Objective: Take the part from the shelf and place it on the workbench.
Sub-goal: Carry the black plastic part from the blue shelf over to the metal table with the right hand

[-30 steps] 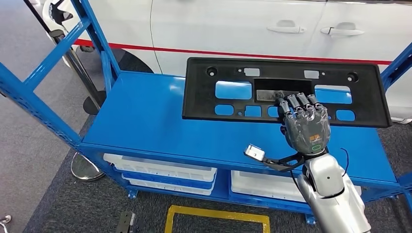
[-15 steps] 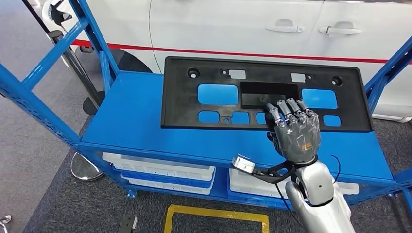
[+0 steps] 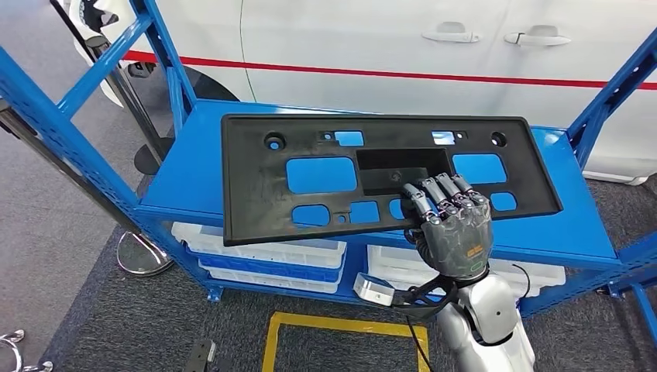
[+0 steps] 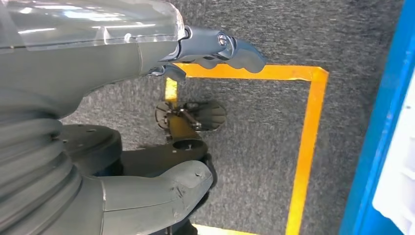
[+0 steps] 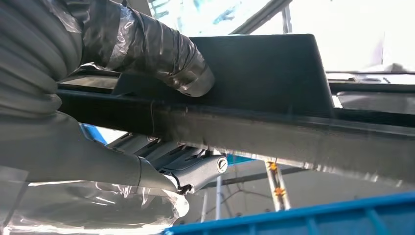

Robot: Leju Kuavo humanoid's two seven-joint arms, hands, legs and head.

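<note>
Left hand (image 4: 147, 122) hangs over grey carpet (image 4: 259, 132) marked with yellow tape (image 4: 306, 142), fingers apart, holding nothing. Black part (image 3: 256, 194), a long flat panel with cut-outs, sits tilted above the blue shelf (image 3: 194, 178), its left near corner jutting past the shelf's front edge. Right hand (image 3: 449, 225) grips the part's near edge right of centre, fingers over the top, thumb underneath in the right wrist view. White car (image 3: 349, 39) stands behind the shelf.
</note>
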